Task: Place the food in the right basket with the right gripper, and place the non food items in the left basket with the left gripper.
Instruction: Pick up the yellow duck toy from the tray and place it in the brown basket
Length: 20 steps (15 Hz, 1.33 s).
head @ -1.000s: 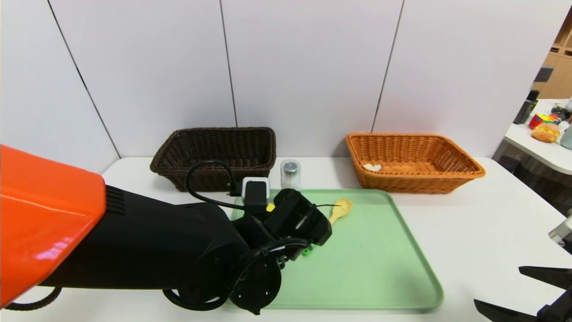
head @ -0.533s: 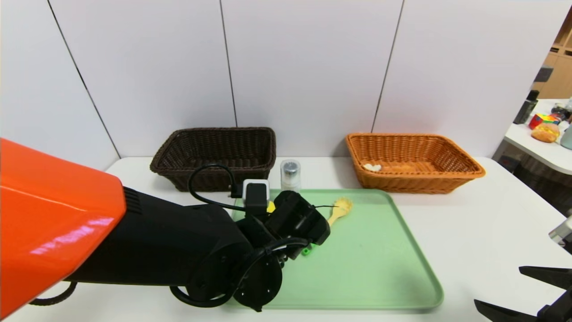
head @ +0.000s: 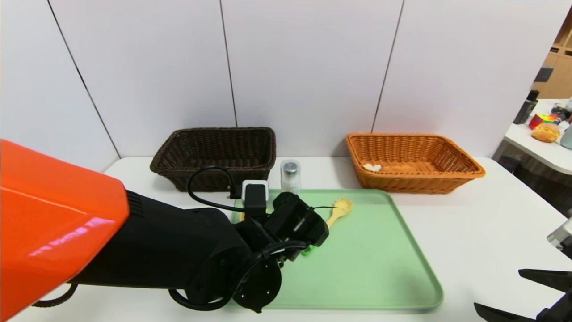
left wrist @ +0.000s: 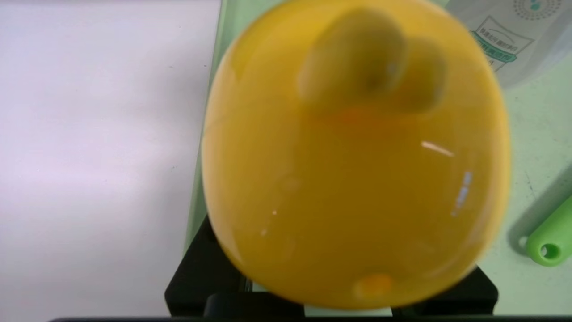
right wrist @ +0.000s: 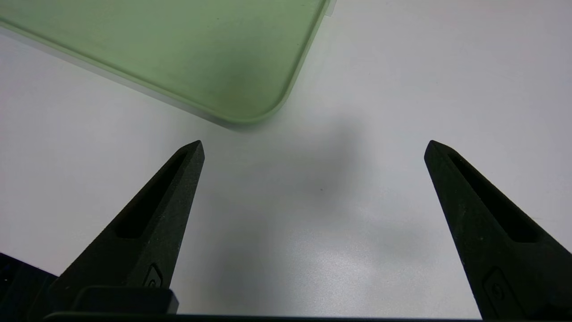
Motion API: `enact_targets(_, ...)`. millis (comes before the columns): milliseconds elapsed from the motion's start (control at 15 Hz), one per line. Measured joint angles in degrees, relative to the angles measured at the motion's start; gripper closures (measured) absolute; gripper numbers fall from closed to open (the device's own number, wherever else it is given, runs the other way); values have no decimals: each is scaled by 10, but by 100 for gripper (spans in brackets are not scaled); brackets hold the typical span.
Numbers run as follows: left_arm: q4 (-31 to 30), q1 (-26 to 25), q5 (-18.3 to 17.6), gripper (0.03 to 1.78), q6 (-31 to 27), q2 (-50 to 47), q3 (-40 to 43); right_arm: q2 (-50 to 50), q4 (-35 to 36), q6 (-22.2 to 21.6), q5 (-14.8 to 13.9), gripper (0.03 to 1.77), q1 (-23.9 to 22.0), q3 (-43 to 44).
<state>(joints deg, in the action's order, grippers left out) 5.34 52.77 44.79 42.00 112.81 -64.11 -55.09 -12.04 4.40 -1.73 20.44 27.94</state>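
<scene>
Yellow toy (left wrist: 353, 156), round, glossy, likely a rubber duck, sits at the far left corner of the green tray (head: 402, 250), hard against the left end effector (head: 290, 217). Whether that end effector has clamped on it, I cannot tell. It looks light, hollow and slick, probably squashy, so take it across the fat middle, not the small head. The dark left basket (head: 214, 147) waits along the table's (head: 491, 214) back edge. The right end effector (right wrist: 313, 179) is parked at the near right corner, spread wide, empty.

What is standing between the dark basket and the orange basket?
A small clear jar with a silvery top stands on the green tray between the dark basket and orange basket, in the head view.
</scene>
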Motion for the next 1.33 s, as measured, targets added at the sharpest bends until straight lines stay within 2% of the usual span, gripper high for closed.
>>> enact_targets(800, 2, 10, 17, 105, -16, -38, 2, -1, 0, 0, 0, 10, 0, -2)
enact_targets(1333, 0, 39, 41, 106, -69, -109, 3, -2, 1, 2, 0, 10, 1, -2)
